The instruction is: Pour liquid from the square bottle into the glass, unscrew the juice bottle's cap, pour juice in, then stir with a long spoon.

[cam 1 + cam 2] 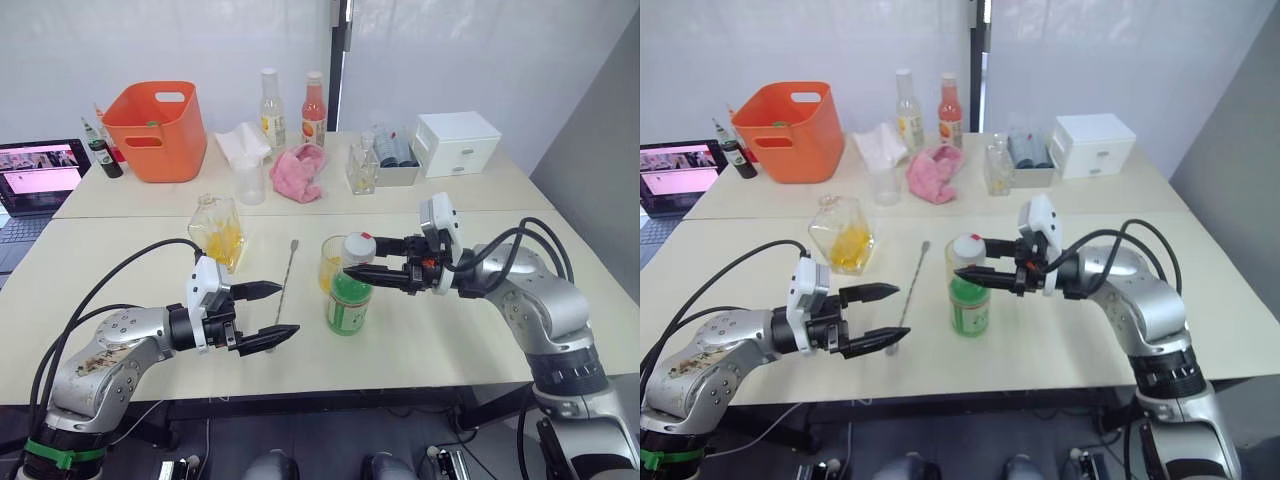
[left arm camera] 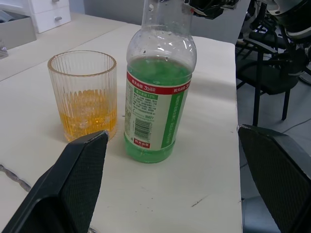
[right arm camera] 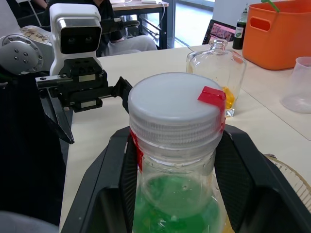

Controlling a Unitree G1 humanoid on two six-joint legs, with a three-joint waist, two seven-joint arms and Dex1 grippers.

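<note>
Taking the juice bottle as landmark: well to its left hovers the left gripper, fingers spread, holding nothing. The long spoon lies between them. The glass stands just beside the bottle. The right gripper clasps the cap atop it.

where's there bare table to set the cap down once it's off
Free: the front strip right of the juice bottle, under the right gripper. Crowded: the glass, long spoon and square bottle to its left, by the open left gripper.
</note>
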